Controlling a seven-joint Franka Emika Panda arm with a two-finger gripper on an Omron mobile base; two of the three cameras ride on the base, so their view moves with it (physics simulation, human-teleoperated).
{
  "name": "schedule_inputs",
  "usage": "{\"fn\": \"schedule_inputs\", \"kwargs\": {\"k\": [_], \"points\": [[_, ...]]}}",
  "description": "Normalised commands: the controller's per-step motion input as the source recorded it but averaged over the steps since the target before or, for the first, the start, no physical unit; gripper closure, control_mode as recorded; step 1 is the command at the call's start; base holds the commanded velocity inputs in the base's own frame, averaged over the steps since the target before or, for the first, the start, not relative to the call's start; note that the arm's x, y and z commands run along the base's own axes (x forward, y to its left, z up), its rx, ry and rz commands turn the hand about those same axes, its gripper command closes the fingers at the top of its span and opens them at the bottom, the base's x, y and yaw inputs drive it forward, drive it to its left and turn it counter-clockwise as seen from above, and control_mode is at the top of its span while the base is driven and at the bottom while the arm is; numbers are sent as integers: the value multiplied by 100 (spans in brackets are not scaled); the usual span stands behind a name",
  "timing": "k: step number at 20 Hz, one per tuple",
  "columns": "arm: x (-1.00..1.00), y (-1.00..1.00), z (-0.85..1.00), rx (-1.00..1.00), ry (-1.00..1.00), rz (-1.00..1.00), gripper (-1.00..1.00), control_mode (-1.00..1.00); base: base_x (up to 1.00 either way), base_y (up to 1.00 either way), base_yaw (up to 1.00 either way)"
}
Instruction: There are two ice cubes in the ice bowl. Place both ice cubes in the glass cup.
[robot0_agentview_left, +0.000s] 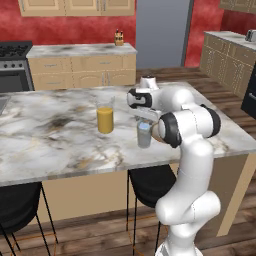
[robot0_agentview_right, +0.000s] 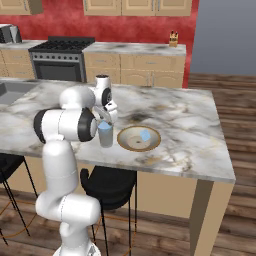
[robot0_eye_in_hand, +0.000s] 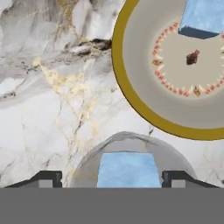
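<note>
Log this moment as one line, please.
tool open above cup | one ice cube in cup | other cube in bowl

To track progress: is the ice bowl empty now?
No. One ice cube lies in the ice bowl; the other ice cube sits inside the glass cup.

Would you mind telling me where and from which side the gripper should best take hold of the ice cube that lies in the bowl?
Take the ice cube by two opposite flat faces, coming straight down from above. It lies low inside the shallow ice bowl, whose raised rim would likely block a sideways approach, and its blocky shape gives the gripper parallel sides.
</note>
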Motion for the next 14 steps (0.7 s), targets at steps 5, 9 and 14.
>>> {"fn": "schedule_inputs", "kwargs": {"k": [5, 9, 14], "points": [[-33, -10, 59, 6, -15, 0, -100, -100, 0, 0, 0], [-23, -69, 19, 3, -17, 6, -100, -100, 0, 0, 0], [-22, -100, -11, 0, -9, 13, -100, -100, 0, 0, 0]]}}
